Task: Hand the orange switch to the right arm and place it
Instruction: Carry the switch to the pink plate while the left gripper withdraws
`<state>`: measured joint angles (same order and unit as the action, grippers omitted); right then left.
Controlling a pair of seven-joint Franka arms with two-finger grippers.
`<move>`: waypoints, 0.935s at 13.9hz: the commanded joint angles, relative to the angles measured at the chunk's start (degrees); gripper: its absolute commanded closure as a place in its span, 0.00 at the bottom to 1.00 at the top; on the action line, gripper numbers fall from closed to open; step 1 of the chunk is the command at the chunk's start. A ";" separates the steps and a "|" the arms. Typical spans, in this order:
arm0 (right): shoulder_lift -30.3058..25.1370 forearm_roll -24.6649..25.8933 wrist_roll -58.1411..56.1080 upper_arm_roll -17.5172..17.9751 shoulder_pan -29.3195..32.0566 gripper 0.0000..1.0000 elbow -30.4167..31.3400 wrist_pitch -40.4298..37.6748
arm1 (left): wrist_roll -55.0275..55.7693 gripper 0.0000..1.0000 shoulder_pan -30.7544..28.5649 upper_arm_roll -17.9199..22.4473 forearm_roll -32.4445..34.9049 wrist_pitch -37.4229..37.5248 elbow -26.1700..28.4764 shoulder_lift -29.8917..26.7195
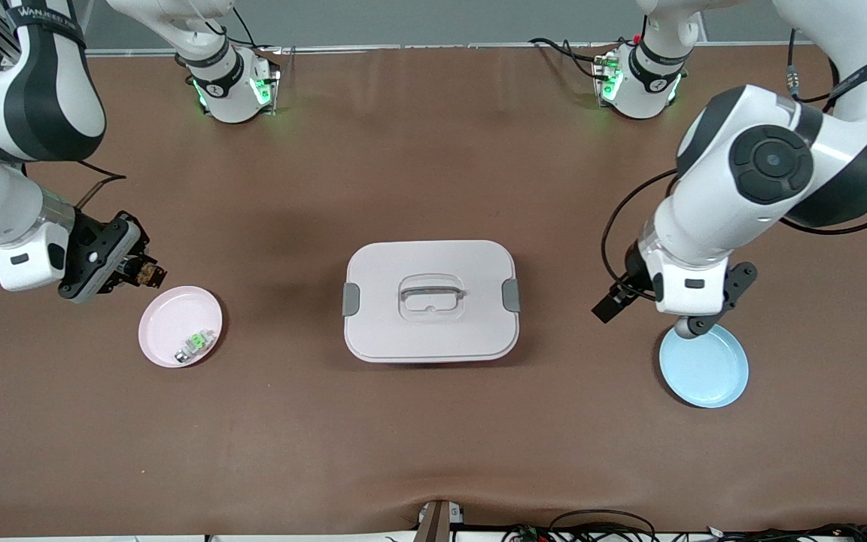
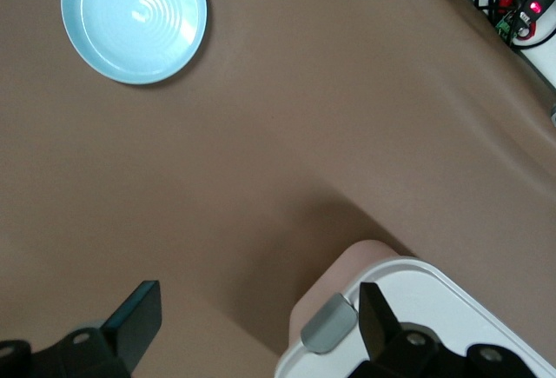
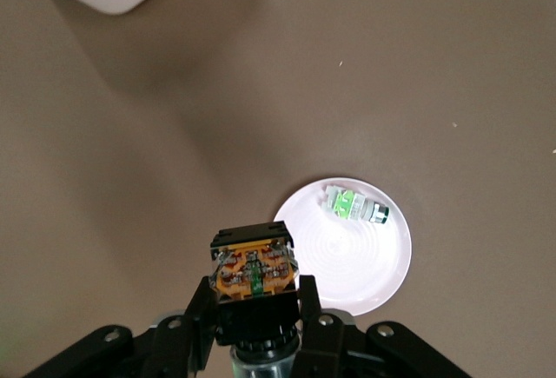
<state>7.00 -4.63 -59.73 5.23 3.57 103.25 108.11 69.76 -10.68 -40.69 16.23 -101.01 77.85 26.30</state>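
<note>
The orange switch (image 1: pixel 150 274), black with an orange face and a green stripe, is clamped between the fingers of my right gripper (image 1: pixel 143 272). It hangs over the table just off the rim of the pink plate (image 1: pixel 168 315). In the right wrist view the orange switch (image 3: pixel 254 265) sits in the right gripper (image 3: pixel 254 298) at the edge of the pink plate (image 3: pixel 369 265). My left gripper (image 1: pixel 674 299) hovers above bare table between the pale box and the blue plate (image 1: pixel 706 370), at the left arm's end. It is open with nothing in it, and in its wrist view the left gripper (image 2: pixel 256 308) has its fingers wide apart.
A small clear-and-silver part with a green centre (image 1: pixel 194 345) lies on the pink plate, also shown as that part (image 3: pixel 354 206). A pale lidded box (image 1: pixel 430 301) with grey clips stands mid-table; its corner (image 2: pixel 417 308) shows by the left fingers. The blue plate (image 2: pixel 135 17) is bare.
</note>
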 commanded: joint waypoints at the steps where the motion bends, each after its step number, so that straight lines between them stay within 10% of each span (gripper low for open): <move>1: 0.73 2.69 -3.72 1.09 1.96 1.00 2.30 2.79 | -5.49 0.00 -2.85 -0.27 0.99 1.95 0.55 -2.04; 13: 9.69 3.23 -27.28 1.09 8.37 1.00 15.05 32.76 | -26.24 0.00 -13.05 -1.59 -0.15 6.62 0.46 -7.05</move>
<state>14.58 -2.17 -84.20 5.25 9.78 118.27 138.12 46.86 -21.76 -41.17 16.25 -95.59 77.82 21.16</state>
